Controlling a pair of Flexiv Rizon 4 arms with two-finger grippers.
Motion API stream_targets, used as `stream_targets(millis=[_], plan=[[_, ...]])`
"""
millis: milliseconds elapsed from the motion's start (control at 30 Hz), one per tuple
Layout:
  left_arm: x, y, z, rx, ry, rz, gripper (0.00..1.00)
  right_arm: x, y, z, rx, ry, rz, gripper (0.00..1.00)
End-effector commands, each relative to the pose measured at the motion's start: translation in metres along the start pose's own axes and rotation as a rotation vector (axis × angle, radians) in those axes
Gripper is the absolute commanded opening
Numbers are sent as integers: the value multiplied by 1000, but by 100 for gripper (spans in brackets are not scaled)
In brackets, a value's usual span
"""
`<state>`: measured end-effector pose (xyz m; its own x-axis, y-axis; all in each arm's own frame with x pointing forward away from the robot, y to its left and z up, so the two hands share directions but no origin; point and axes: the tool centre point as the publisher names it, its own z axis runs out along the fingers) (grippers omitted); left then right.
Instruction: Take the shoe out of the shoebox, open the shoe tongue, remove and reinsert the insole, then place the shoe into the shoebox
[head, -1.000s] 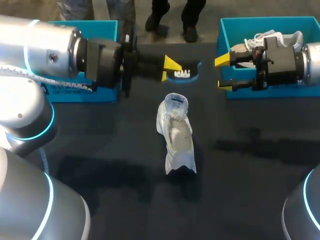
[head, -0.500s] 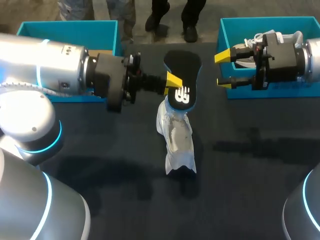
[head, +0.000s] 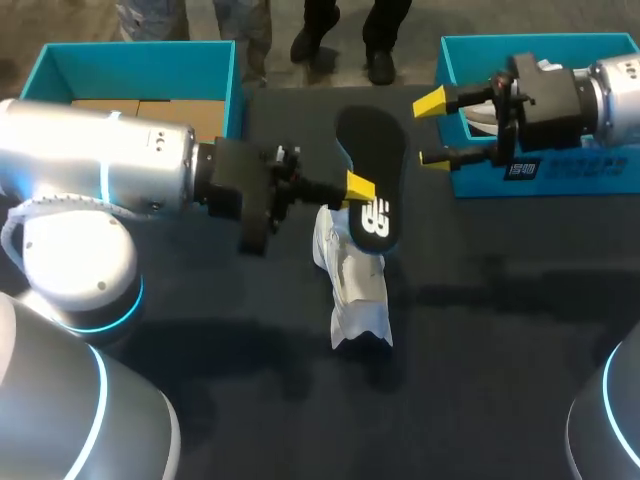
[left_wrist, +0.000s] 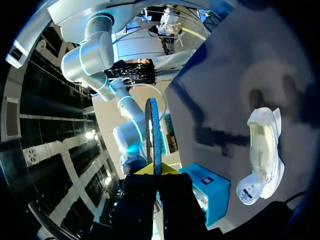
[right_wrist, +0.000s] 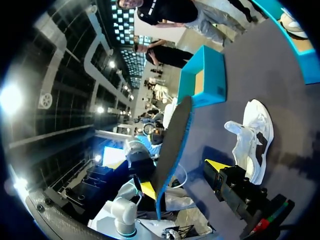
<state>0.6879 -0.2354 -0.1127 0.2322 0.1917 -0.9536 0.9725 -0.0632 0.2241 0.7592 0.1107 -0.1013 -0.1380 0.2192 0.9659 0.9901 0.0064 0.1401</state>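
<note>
Black insole (head: 371, 165), clamped in left end effector (head: 357, 188)

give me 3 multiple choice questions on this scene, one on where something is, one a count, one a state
1. Where is the insole?
A) flat on the table
B) in the left gripper, clear of the white shoe
C) inside that shoe

2. How many teal shoeboxes?
A) one
B) two
C) three

3. The right gripper is:
A) open, empty
B) shut on the insole
C) shut on a lace

Answers: B, its yellow tips clamp the insole's edge; B, one at each far corner; A, nothing sits between its spread fingers.
</note>
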Motion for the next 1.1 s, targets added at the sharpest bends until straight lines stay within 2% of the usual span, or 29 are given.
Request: stream_targets(millis=[33,167,233,367,433,500,667,767,800,833,1033,1067,1100], plan=[[0,6,16,-6,-14,4,0,-1,5,7,27,-4,10,100],[-2,10,24,-24,-25,4,0,-1,3,14,48,4,20,100],[-4,12,27,-32,-34,8,0,-1,3,16,50,9,23,86],[-6,15,28,-48,-45,18,0,-3,2,18,56,17,33,87],[-7,18,27,-65,-50,23,0,-4,1,19,56,18,37,75],[-7,20,27,-76,-54,28,0,-5,0,19,48,20,42,47],[-7,22,27,-79,-53,27,0,-6,0,20,46,30,40,35],[-7,22,28,-75,-53,25,0,-7,0,21,43,34,41,20],[-7,22,28,-76,-54,23,0,-8,0,21,42,34,41,5],[-7,22,28,-78,-55,17,0,-8,0,21,41,36,41,0],[-5,21,29,-79,-47,-11,0,-9,0,21,39,42,40,0],[-5,21,29,-80,-45,-20,7,-9,0,21,39,42,40,0],[-5,21,29,-85,-44,-23,59,-10,0,21,38,44,39,0]])
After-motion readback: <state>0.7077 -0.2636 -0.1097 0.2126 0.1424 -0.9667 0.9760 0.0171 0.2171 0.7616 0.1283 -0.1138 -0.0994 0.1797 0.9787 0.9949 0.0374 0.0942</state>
